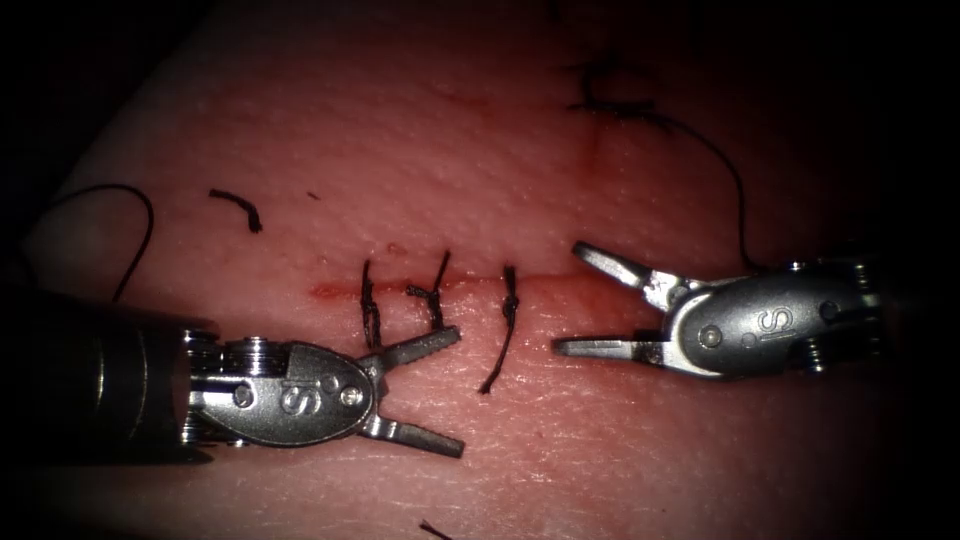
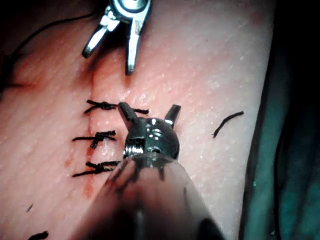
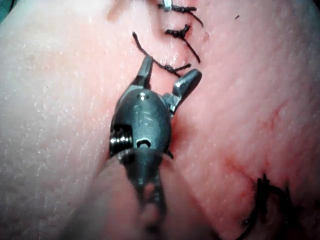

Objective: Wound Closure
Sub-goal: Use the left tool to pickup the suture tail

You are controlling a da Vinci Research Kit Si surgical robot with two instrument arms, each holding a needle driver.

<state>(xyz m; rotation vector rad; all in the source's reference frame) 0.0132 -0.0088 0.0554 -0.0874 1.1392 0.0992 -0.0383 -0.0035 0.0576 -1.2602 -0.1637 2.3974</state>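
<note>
The tissue (image 1: 520, 180) has a thin red cut (image 1: 560, 282) running across it, crossed by three knotted stitches (image 1: 432, 296) with short dark tails. My left tool (image 1: 458, 392) lies just below the left stitches with its jaws open and holds nothing; its upper jaw tip rests next to the middle stitch's tail. My right tool (image 1: 568, 297) sits at the cut's right end, jaws open around the cut line and holding nothing. In the left wrist view the left tool (image 2: 150, 111) stands beside the stitches (image 2: 102, 106). The right wrist view has the right tool (image 3: 170, 70) open at the nearest stitch (image 3: 167, 65).
A long dark thread (image 1: 735, 190) runs from a tangle (image 1: 610, 100) on the far tissue down behind the right tool. A cut thread piece (image 1: 240, 208) lies at upper left, and a thread loop (image 1: 140, 215) at the left edge. Green cloth (image 2: 290, 150) borders the tissue.
</note>
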